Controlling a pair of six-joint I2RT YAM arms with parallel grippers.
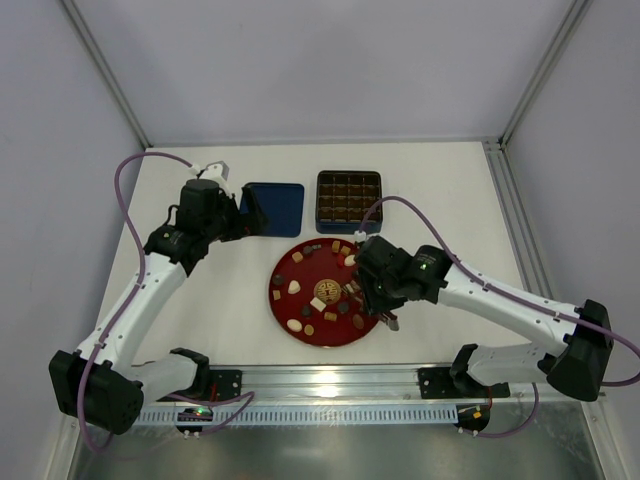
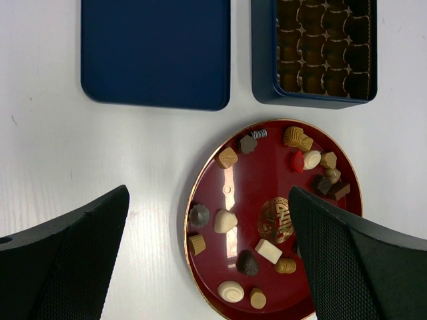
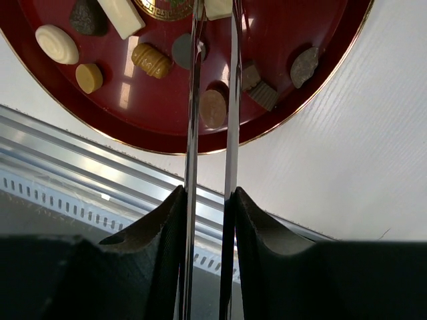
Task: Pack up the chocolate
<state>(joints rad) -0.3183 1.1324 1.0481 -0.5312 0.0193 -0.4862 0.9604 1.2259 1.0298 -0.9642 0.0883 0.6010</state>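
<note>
All visible chocolate (image 2: pixel 225 221) sits loose on the red plate (image 2: pixel 253 180), near the bench (image 2: pixel 80 147) front edge. Tin (image 2: pixel 313 100) and lid (image 2: pixel 157 53) lie side by side behind it. Left end effector (image 2: pixel 208 193) gapes wide, holding nothing, up beside the lid. Right end effector (image 3: pixel 213 40): jaws nearly together over the plate, cream piece (image 3: pixel 217 7) between the tips. Gripped or not, can't tell.

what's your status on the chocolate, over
Left end effector open, hovering by the lid. Right end effector narrow over the plate, blades astride a cream piece, grip unclear. Chocolates on plate, tin cells look empty. Nothing between plate and tin.
</note>
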